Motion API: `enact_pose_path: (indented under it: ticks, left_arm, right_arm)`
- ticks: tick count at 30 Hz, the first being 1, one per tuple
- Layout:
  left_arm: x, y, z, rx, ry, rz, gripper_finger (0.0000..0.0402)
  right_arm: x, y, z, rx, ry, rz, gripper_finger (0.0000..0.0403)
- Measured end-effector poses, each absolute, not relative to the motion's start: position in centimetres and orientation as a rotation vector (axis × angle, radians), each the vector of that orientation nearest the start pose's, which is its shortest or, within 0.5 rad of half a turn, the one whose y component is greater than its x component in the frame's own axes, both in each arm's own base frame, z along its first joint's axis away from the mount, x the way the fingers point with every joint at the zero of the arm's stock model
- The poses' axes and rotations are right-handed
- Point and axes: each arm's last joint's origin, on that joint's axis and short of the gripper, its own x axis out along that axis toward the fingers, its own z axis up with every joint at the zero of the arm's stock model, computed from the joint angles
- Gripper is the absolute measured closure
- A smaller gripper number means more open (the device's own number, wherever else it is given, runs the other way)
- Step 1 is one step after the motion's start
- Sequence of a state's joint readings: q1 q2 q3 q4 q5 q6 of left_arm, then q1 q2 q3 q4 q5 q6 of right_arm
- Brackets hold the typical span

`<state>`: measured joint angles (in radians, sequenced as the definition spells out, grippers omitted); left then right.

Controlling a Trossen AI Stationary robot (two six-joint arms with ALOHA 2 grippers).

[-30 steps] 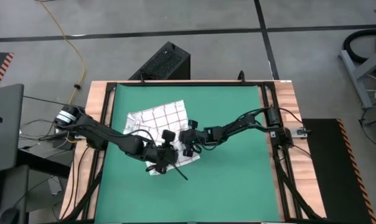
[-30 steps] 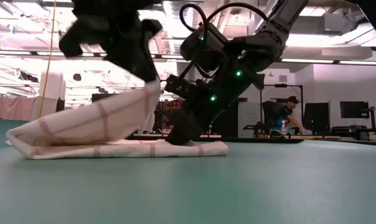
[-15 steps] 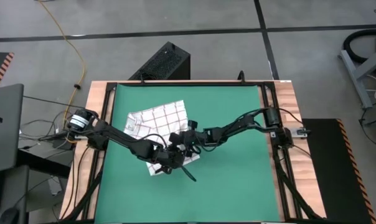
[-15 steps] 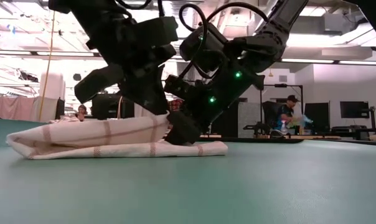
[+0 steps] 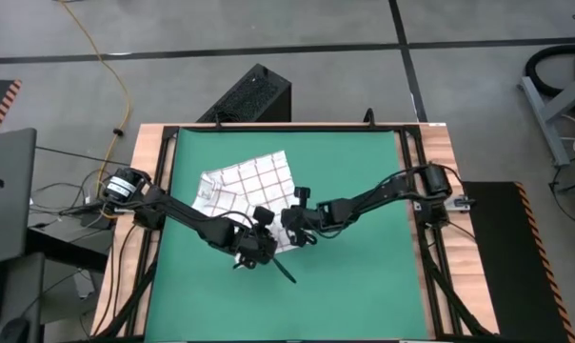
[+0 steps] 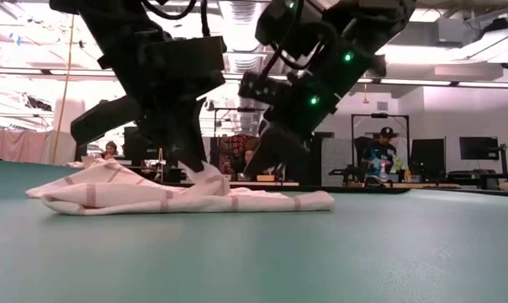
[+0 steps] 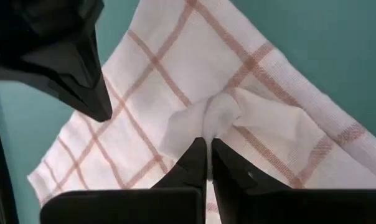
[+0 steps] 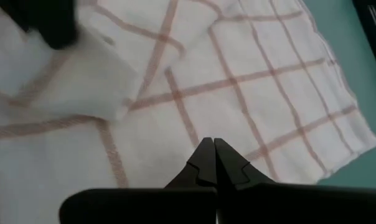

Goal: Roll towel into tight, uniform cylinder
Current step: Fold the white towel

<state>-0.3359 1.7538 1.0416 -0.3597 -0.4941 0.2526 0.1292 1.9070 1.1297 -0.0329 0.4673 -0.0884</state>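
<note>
The towel [image 5: 249,189] lies on the green mat [image 5: 364,276] of the table [image 5: 440,286], left of centre, partly folded over itself, still flat and loose, no cylinder formed yet. The left tool [image 5: 251,255] sits at the towel's near edge, fingers closed together and pinching a small bunched pucker of cloth, clear in the left wrist view where the tips [image 7: 203,163] meet at a raised fold [image 7: 222,115]. The right tool [image 5: 295,221] is just beside it at the towel's right near corner, fingers also closed tight; in the right wrist view its tips [image 8: 213,163] hover over flat checked cloth [image 8: 238,81] and no fabric shows between them, so it looks empty. In the low view the right tool is raised clear of the cloth [image 6: 178,195], the left one [image 6: 189,168] touching the raised pucker. Judged handling: thin, light, very limp, bunches and slides on the mat easily, no risk of damage. Best hold probably along a straight hemmed edge, both tools spread apart near the two corners, keeping tension so the roll starts even rather than from a mid-cloth pinch.
</note>
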Motion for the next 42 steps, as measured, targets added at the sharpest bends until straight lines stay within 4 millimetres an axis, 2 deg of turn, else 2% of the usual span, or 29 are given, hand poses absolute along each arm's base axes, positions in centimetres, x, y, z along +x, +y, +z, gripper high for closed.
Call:
enact_pose_path:
  ticks: [3, 7, 12, 19, 27, 36, 42]
  left_arm:
    - [32.4, -9.8, 16.7, 0.673, 0.990, 0.032, 0.0401]
    - [32.4, -9.8, 16.7, 0.678, 0.996, 0.022, 0.0401]
    - [32.4, -9.8, 16.7, 0.691, 0.998, 0.021, 0.0401]
    - [32.6, -9.9, 16.9, 0.709, 0.966, 0.006, 0.0401]
    - [33.1, -10.1, 17.2, 0.760, 0.921, -0.022, 0.0401]
    - [35.1, -10.8, 20.7, 0.804, 0.798, -0.066, 0.0401]
    - [35.6, -10.0, 20.7, 0.705, 0.768, -0.133, 0.0401]
  right_arm:
    - [38.3, 4.3, 15.8, -0.297, 0.815, -0.286, 0.0398]
    - [37.3, 5.2, 13.9, -0.291, 0.932, -0.281, 0.0399]
    - [36.4, 5.6, 12.3, -0.245, 0.919, -0.293, 0.0399]
    - [37.2, 5.3, 11.5, -0.198, 0.824, -0.253, 0.0399]
    - [38.0, 4.8, 8.7, -0.165, 0.834, -0.237, 0.0399]
    - [38.2, 4.8, 8.6, -0.146, 0.816, -0.235, 0.0399]
    - [38.1, 4.9, 8.6, -0.145, 0.813, -0.233, 0.0399]
